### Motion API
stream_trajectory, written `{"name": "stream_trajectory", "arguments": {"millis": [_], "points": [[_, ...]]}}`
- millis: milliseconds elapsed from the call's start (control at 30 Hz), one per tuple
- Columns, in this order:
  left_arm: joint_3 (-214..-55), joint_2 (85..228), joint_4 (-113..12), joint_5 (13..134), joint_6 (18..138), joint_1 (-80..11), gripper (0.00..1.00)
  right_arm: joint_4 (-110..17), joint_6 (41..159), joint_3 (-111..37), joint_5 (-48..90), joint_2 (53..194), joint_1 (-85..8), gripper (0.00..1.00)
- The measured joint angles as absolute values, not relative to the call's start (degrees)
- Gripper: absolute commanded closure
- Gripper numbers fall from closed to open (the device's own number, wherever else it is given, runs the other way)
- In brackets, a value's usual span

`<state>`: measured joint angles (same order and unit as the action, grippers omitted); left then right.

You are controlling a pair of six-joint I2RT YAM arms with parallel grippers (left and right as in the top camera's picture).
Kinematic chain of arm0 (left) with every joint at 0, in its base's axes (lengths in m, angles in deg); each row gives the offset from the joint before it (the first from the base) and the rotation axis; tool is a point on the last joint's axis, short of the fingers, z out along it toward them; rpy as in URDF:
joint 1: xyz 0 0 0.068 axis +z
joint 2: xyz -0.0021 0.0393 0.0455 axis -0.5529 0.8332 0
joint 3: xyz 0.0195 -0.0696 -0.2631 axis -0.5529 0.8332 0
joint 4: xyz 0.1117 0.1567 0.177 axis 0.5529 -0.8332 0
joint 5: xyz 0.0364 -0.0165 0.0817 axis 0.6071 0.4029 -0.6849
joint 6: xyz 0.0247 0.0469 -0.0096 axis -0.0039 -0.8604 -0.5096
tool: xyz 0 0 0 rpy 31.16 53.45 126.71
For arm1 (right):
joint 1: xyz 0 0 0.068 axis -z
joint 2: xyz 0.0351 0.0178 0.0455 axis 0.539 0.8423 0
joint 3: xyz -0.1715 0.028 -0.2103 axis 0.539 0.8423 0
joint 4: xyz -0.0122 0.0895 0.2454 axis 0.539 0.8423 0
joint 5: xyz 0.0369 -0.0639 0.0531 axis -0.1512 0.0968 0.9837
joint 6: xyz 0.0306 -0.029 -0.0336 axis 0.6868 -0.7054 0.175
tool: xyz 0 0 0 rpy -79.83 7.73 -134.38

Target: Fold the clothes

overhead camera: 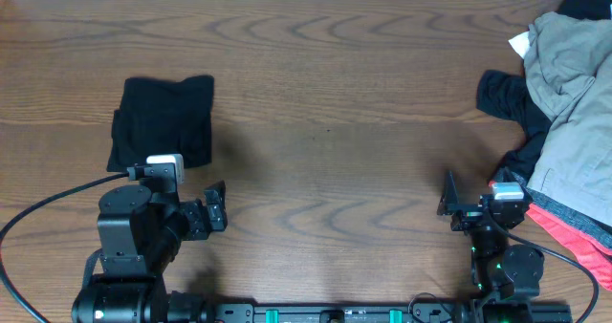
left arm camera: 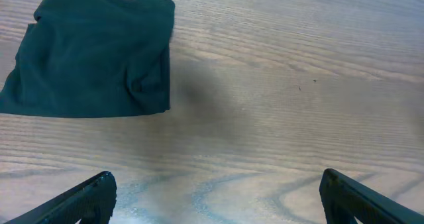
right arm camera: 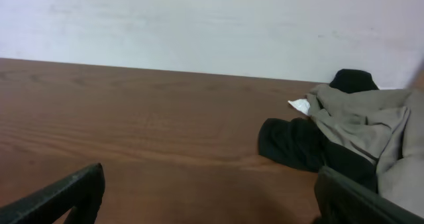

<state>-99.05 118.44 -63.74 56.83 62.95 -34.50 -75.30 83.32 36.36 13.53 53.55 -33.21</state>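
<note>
**Both my grippers spread over the table, clothes at either end**

Far left: a folded cloth (overhead camera: 161,122), black and roughly square, lies flat on the table (overhead camera: 325,103). In my left wrist view, the folded cloth (left arm camera: 93,52) fills the upper left corner, with one edge slightly rumpled.

Left of centre: my left gripper (overhead camera: 216,206) sits just near-side of the folded cloth, apart from it. Its jaws are spread wide and hold nothing. In the wrist view, the left gripper (left arm camera: 215,184) shows only bare wood between its fingertips (left arm camera: 99,187).

Centre: bare wood grain.

Right of centre: my right gripper (overhead camera: 473,197) is also spread wide and empty. In its wrist view, the right gripper (right arm camera: 209,177) points along the table toward a pale wall (right arm camera: 199,25).

Far right: an unfolded pile.
- A black cloth (overhead camera: 507,98) spills leftward from the pile onto the table.
- A grey cloth (overhead camera: 574,94) lies crumpled on top of it.
- A pink cloth (overhead camera: 564,229) shows at the near edge, under the grey one.

The right gripper is near the pile but touches none of it. From the right wrist, the black cloth (right arm camera: 291,144) lies beside the grey cloth (right arm camera: 371,118).
</note>
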Motion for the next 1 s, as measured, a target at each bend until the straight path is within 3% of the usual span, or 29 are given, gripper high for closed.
{"name": "stream_trajectory", "arguments": {"millis": [267, 533, 733, 1000], "points": [[-98.9, 116.0, -63.6, 55.7, 62.5, -34.5, 0.02, -75.3, 83.3, 36.4, 13.5, 53.5, -33.2, 0.01], [-87.8, 98.2, -58.2, 51.4, 62.3, -34.5, 0.02, -75.3, 83.2, 36.4, 13.5, 53.5, -33.2, 0.01], [-71.2, 87.1, -39.2, 49.4, 62.3, -34.5, 0.02, -75.3, 83.1, 36.4, 13.4, 53.5, -33.2, 0.01], [-56.2, 85.7, -14.1, 47.9, 61.5, -34.6, 0.02, -75.3, 83.1, 36.4, 13.4, 53.5, -33.2, 0.01]]}}
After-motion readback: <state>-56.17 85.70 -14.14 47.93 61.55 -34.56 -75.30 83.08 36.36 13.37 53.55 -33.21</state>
